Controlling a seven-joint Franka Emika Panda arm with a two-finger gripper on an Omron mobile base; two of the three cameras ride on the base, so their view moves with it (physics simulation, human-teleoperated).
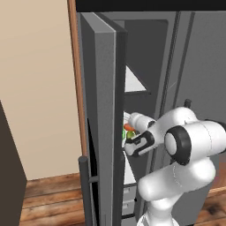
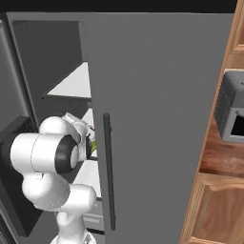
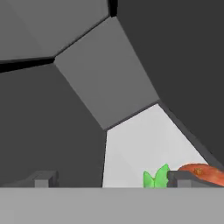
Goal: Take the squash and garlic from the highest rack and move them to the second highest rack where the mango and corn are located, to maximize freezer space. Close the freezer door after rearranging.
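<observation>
gripper (image 3: 111, 181) open inside freezer (image 1: 145, 53) — mango (image 3: 202, 173), corn (image 3: 156, 177) on rack (image 3: 140, 144)

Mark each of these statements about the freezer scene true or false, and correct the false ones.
1. The freezer door stands open. True.
2. The end effector is clamped on the orange-red item. False: its jaws stand wide apart, and the orange-red item lies on the white shelf beside one fingertip.
3. Green leaves show on the shelf next to the orange-red item. True.
4. The arm is pulled back away from the freezer. False: it reaches into the compartment.
5. The upper white shelf seen above the arm carries a pile of vegetables. False: no vegetables are visible on the part in view.
</observation>
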